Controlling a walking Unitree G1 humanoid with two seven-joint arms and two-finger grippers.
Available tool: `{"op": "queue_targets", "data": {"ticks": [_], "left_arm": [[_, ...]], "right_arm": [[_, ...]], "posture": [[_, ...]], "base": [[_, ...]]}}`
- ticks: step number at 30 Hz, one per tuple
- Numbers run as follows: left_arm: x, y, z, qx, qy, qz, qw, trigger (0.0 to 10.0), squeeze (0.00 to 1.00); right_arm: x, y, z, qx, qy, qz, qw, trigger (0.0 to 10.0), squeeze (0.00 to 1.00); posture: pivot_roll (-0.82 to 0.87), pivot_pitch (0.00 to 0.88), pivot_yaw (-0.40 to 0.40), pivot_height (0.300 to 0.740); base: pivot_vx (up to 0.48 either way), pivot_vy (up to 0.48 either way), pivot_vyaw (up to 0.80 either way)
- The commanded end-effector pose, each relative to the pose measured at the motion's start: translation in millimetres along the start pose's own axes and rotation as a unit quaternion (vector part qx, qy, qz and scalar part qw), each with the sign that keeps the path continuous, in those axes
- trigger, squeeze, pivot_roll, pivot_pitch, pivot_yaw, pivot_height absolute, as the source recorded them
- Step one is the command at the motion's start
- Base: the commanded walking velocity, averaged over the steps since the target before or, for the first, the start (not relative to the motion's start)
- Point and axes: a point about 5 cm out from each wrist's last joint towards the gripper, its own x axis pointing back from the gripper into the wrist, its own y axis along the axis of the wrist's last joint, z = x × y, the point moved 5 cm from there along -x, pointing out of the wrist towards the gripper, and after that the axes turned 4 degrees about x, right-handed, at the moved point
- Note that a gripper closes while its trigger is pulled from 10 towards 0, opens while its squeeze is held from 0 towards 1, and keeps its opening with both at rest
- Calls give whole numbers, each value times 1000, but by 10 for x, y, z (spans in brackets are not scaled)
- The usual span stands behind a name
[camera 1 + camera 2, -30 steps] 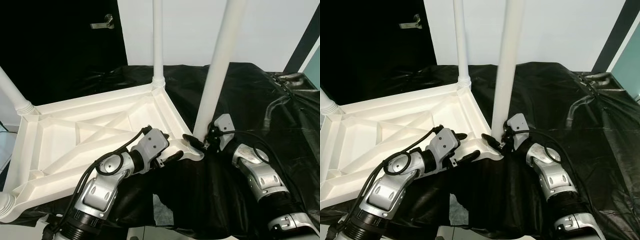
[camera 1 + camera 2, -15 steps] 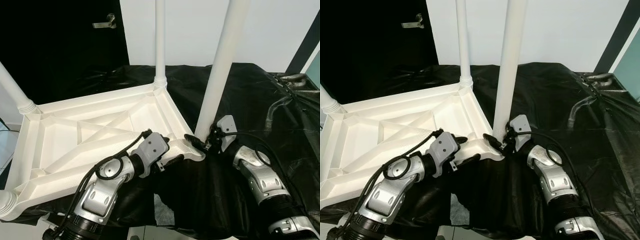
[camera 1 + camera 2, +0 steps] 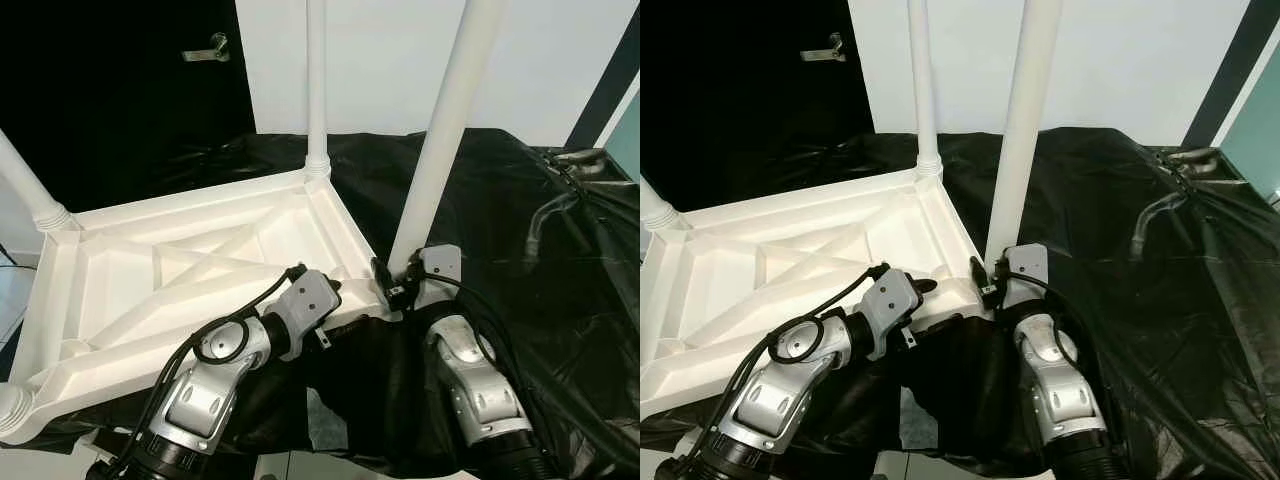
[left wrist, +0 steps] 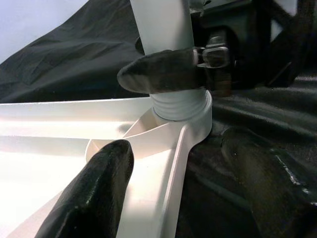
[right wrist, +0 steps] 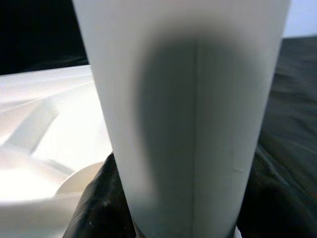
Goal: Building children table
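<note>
Right gripper [image 3: 392, 283] has its fingers pinched around the base of the near table leg [image 3: 440, 150], just above the corner socket, probably to twist or seat it. Left gripper [image 3: 335, 308] has its fingers spread, straddling the rim of the upturned white tabletop [image 3: 190, 265] beside that corner, likely bracing it. The tabletop lies underside up on a black sheet [image 3: 520, 220] with other legs already standing.

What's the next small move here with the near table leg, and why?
Probably keep twisting the near leg into its corner socket with the right hand, whose fingers clasp the leg just above the threaded collar. The left hand straddles the corner rim of the upside-down tabletop, open, so it can steady it. How fully the thread is seated cannot be told.
</note>
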Motion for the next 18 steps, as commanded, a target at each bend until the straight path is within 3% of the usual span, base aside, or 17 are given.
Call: {"op": "queue_targets", "data": {"ticks": [1, 9, 18], "left_arm": [[8, 5, -18, -1, 1, 1, 1000, 10000, 0], [16, 5, -12, -3, 2, 5, 1000, 10000, 0], [37, 6, -26, -1, 5, 6, 1000, 10000, 0]], "right_arm": [[66, -230, -124, 9, -39, 49, 998, 10000, 0], [66, -126, 36, 10, -18, 40, 999, 10000, 0], [54, -17, 114, 9, -11, 22, 1000, 10000, 20]], "posture": [[13, 0, 22, 740], [27, 0, 14, 740], [32, 0, 9, 740]], "base": [[0, 0, 0], [0, 0, 0], [0, 0, 0]]}}
